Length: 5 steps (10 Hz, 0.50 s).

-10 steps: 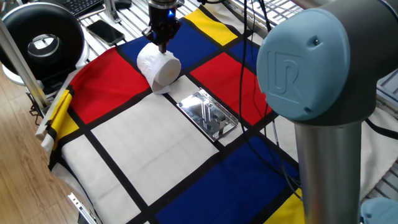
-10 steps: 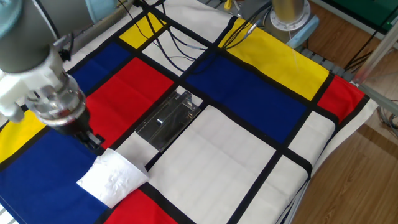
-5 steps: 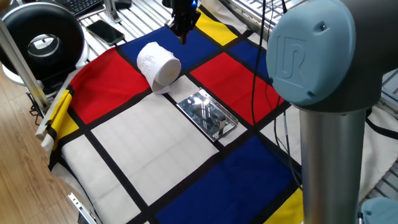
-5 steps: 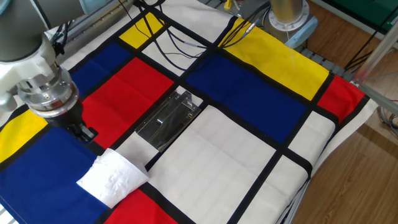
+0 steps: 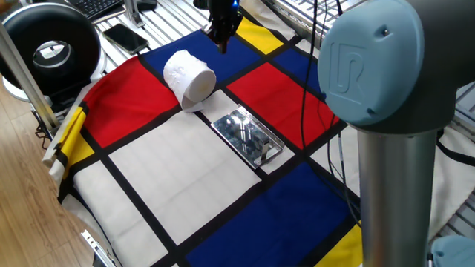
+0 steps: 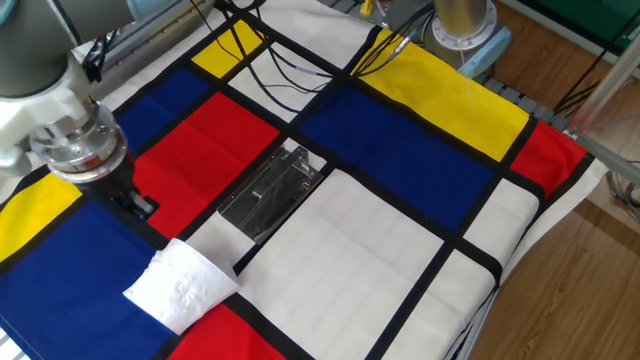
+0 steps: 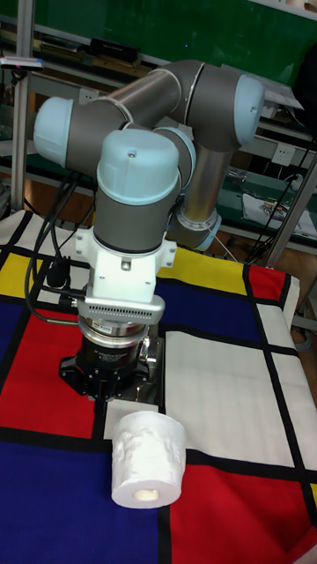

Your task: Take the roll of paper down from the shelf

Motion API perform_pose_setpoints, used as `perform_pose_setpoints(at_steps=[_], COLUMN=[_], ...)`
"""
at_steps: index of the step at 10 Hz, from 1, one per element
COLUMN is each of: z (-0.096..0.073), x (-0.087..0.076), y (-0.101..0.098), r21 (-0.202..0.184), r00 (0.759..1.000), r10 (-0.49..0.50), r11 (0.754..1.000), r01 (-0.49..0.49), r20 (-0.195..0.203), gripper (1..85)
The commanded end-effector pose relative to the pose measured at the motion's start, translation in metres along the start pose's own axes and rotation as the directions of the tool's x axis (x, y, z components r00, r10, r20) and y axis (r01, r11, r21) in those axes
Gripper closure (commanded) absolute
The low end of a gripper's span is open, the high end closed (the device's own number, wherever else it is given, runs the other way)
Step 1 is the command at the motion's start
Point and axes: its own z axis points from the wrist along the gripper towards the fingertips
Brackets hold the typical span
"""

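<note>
The white embossed roll of paper point(image 5: 189, 78) lies on its side on the colourful checked cloth, free of the shelf, and shows again point(image 6: 180, 285) with its hollow core facing the tall fixed view point(image 7: 148, 458). The shelf point(image 5: 249, 137), a shiny silver plate with a short peg, lies flat on the cloth beside it point(image 6: 270, 190) with nothing on it. My gripper point(image 5: 221, 43) hangs above the blue square beyond the roll, clear of it point(image 6: 140, 207). Its dark fingers point down, closed together, and hold nothing.
A large black reel point(image 5: 52, 48) and a phone point(image 5: 126, 37) rest on the slatted table past the cloth's corner. Black cables point(image 6: 290, 60) trail over the far squares. The arm's big grey column point(image 5: 393, 148) fills the right foreground. The cloth edge drops to a wooden floor.
The gripper left the roll's rim and moved level away over the blue square. The roll stayed lying on the cloth. Almost no motion in the last half second.
</note>
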Motion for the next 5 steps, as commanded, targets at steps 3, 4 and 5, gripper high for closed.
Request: perform_pose_setpoints(at_steps=[3,4,5], z=[0.015,0.018,0.020], x=[0.033,0.036,0.038], y=[-0.027,-0.027,-0.030], r21=[0.075,0.069,0.067], r00=[0.999,0.999,0.999], r10=[0.047,0.052,0.039], r11=[0.996,0.996,0.997], r01=[-0.046,-0.051,-0.039], r20=[-0.006,-0.014,-0.011], gripper=[84.7,84.7,84.7])
